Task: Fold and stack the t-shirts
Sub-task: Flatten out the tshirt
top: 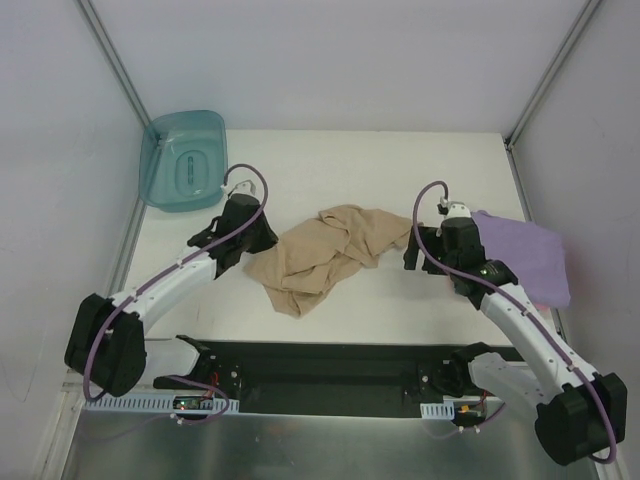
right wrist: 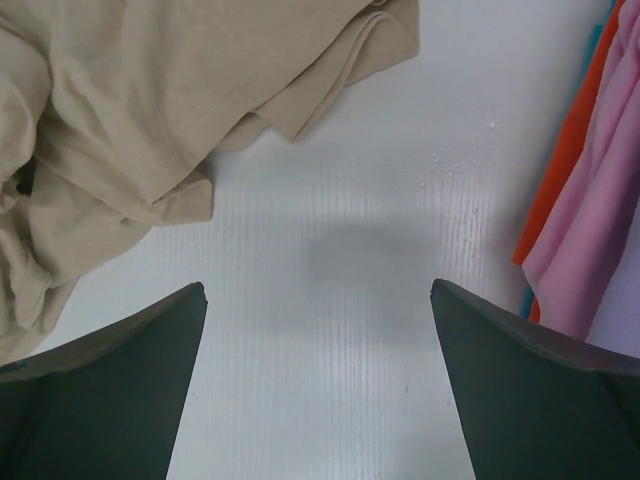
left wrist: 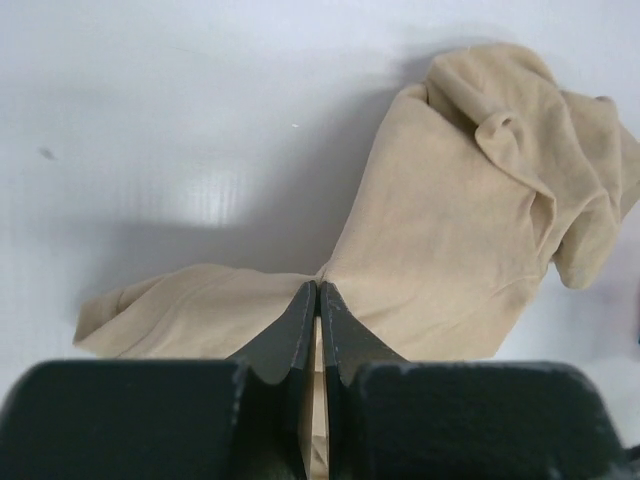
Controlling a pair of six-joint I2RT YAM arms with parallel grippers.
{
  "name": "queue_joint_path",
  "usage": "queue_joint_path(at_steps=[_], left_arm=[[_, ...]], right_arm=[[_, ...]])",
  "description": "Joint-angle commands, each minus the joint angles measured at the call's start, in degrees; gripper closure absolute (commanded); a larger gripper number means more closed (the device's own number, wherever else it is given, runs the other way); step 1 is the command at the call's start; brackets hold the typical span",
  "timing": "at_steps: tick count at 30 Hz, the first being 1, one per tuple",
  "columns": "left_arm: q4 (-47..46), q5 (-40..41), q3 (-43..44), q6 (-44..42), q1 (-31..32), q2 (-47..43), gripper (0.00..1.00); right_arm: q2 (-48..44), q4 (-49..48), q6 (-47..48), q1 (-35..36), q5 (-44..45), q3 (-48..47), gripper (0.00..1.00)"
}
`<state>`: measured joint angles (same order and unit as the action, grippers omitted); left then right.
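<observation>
The tan t-shirt (top: 330, 255) lies crumpled in the middle of the table. My left gripper (top: 268, 240) is at its left edge, shut on a fold of the tan cloth (left wrist: 460, 230), which shows between the fingertips (left wrist: 317, 290). My right gripper (top: 410, 252) is open and empty over bare table (right wrist: 318, 290), just right of the tan shirt (right wrist: 130, 110). The folded lavender t-shirt (top: 520, 250) lies at the right, on top of the pink t-shirt (top: 545, 298). The pink t-shirt's edge also shows in the right wrist view (right wrist: 600, 200).
A teal translucent tub (top: 183, 160) stands at the back left corner. An orange cloth edge (right wrist: 575, 140) shows beside the pink shirt. White walls and metal posts enclose the table. A black rail runs along the near edge (top: 330, 370).
</observation>
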<state>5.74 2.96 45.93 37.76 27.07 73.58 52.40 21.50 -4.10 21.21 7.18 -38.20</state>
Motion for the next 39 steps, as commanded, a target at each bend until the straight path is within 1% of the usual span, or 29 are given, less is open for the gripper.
queue_joint_path(at_steps=[1, 3, 5, 6, 8, 9, 11, 12, 13, 15, 17, 21, 22, 24, 25, 27, 29, 30, 32, 33, 35, 36, 37, 39], left_arm=[[1.2, 9.9, -4.0, -1.5, 0.4, -7.7, 1.00], [1.2, 10.6, -5.7, -1.3, 0.4, -10.3, 1.00], [1.5, 11.6, -6.6, -1.3, 0.4, -11.5, 1.00], [1.6, 11.9, -6.6, -1.4, 0.4, -12.3, 1.00], [1.8, 12.0, -6.9, -1.7, 0.4, -12.8, 1.00], [1.9, 12.0, -7.0, -1.8, 0.4, -12.8, 1.00], [2.3, 12.1, -7.1, -2.0, 0.4, -12.9, 1.00], [2.4, 12.2, -7.2, -1.9, 0.4, -12.9, 1.00], [2.6, 12.4, -7.3, -1.7, 0.4, -13.0, 1.00], [3.0, 13.1, -7.3, -1.6, 0.3, -13.0, 1.00], [3.1, 14.3, -7.2, -1.7, 0.4, -13.2, 1.00], [4.4, 16.5, -6.5, -1.6, -0.3, -14.3, 1.00], [4.6, 16.8, -6.3, -1.9, -0.4, -14.6, 1.00], [4.7, 16.8, -6.1, -2.3, -0.4, -15.3, 1.00], [4.7, 16.6, -5.8, -3.2, -0.4, -15.5, 1.00], [5.0, 16.0, -5.1, -3.6, -0.4, -16.1, 1.00], [5.6, 15.9, -3.9, -4.3, -0.4, -17.0, 1.00], [5.8, 15.9, -3.4, -4.6, -0.4, -18.5, 1.00], [6.6, 15.8, -1.2, -5.8, -0.4, -20.2, 1.00], [6.8, 15.9, -0.5, -6.5, -0.4, -22.3, 1.00], [7.2, 16.0, 1.7, -7.6, -0.4, -24.8, 1.00], [7.4, 16.1, 2.5, -8.6, -0.4, -27.6, 1.00], [7.4, 16.1, 4.2, -9.0, -0.4, -29.0, 1.00], [7.7, 16.0, 5.9, -10.2, -0.4, -33.6, 1.00]], right_arm=[[5.2, -0.3, 3.2, 0.8, -1.9, -6.0, 0.01], [10.1, -0.5, 3.7, 1.5, -3.3, -8.6, 0.01], [13.8, -1.5, 3.7, 2.5, -5.2, -10.7, 0.04], [18.2, -2.0, 3.7, 4.1, -5.7, -12.1, 0.04], [22.8, -2.8, 3.7, 6.9, -6.7, -16.6, 0.07], [27.3, -2.9, 3.7, 8.0, -6.7, -18.2, 0.09], [32.0, -3.3, 3.7, 10.3, -6.7, -23.6, 0.11], [34.1, -3.3, 5.2, 10.9, -8.7, -25.2, 0.13], [38.7, -3.3, 5.2, 11.4, -9.6, -29.1, 0.15], [43.0, -3.0, 5.2, 12.2, -10.5, -32.7, 0.18], [48.7, -1.5, 4.9, 12.7, -10.7, -37.5, 0.27], [53.6, 1.4, 4.4, 13.1, -7.7, -40.8, 0.39], [53.9, 1.5, 4.4, 13.1, -7.9, -40.6, 0.57], [53.0, -0.1, 4.2, 13.2, -7.9, -38.5, 0.77], [52.3, -0.5, 2.9, 13.2, -8.0, -38.0, 0.91], [48.7, -1.0, 2.3, 13.2, -7.5, -36.7, 0.99], [44.7, -0.3, 3.3, 13.2, -5.3, -36.1, 0.99], [40.3, 0.8, 5.3, 13.3, -4.6, -36.0, 0.99], [35.2, 2.6, 7.2, 13.4, -2.9, -36.4, 0.99], [30.1, 4.3, 8.7, 13.3, -2.2, -36.7, 0.99], [25.4, 6.6, 10.5, 13.3, -0.2, -37.8, 0.99], [22.6, 8.2, 11.8, 13.4, 0.4, -37.9, 0.99], [17.9, 8.9, 12.4, 13.3, 0.7, -38.1, 0.99], [12.8, 10.7, 13.7, 13.3, 0.2, -38.4, 0.99]])
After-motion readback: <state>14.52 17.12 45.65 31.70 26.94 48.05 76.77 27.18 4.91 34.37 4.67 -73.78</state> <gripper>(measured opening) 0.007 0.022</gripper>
